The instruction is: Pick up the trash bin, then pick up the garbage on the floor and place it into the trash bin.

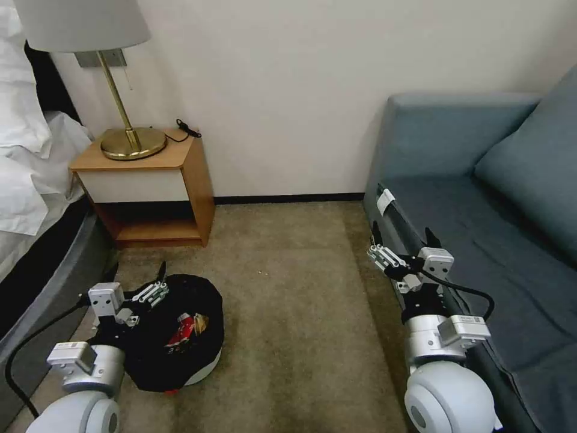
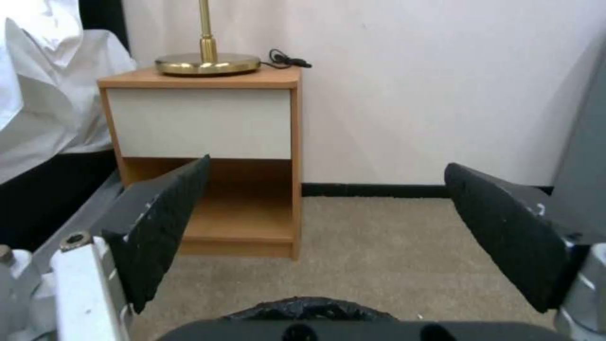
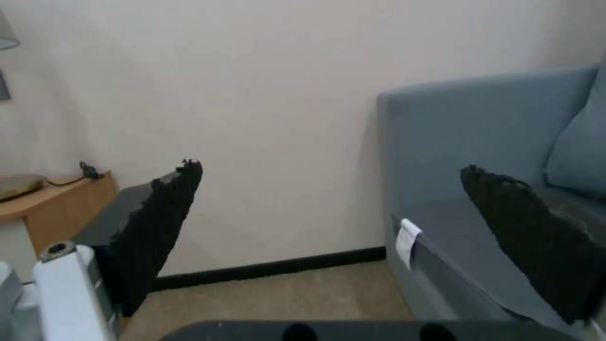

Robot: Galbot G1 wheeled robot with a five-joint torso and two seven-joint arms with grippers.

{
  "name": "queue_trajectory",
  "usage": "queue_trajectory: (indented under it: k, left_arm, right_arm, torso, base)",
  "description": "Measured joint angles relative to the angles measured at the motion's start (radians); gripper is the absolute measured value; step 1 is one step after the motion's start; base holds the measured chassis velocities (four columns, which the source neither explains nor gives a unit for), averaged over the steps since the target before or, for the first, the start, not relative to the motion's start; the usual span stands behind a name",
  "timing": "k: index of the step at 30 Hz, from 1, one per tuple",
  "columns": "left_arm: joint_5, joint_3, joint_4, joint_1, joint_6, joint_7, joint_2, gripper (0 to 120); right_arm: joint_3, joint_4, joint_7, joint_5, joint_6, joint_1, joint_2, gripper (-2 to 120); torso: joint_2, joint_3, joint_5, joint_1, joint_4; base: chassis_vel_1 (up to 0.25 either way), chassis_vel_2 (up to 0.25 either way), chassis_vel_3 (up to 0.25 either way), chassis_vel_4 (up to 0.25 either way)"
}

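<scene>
bedroom floor scene, carpeted, between a wooden nightstand (image 1: 150, 192) and a grey-blue sofa (image 1: 481, 198). i see the trash bin (image 1: 180, 337) sitting on the carpet at my lower left, its black liner bulging over the rim, with a red-white packet (image 1: 183, 329) and a gold-brown packet (image 1: 201, 322) already lying inside. my left gripper (image 1: 157, 285) hovers by the bin's far left rim, fingers spread wide and empty, likely placed so anything let go falls in. my right gripper (image 1: 401, 240) hangs beside the sofa's front edge, also wide and empty, well clear of the bin.
</scene>
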Motion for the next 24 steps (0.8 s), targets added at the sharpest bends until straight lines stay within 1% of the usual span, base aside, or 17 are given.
queue_trajectory:
  k: [24]
  left_arm:
    - [0.000,-0.001,0.000,0.000,0.000,0.000,0.000,100]
  right_arm:
    - [-0.002,-0.002,0.000,0.004,-0.002,0.005,-0.002,100]
  torso:
    - [0.000,0.000,0.0000,0.000,0.0000]
  base:
    - [0.002,-0.002,-0.001,0.001]
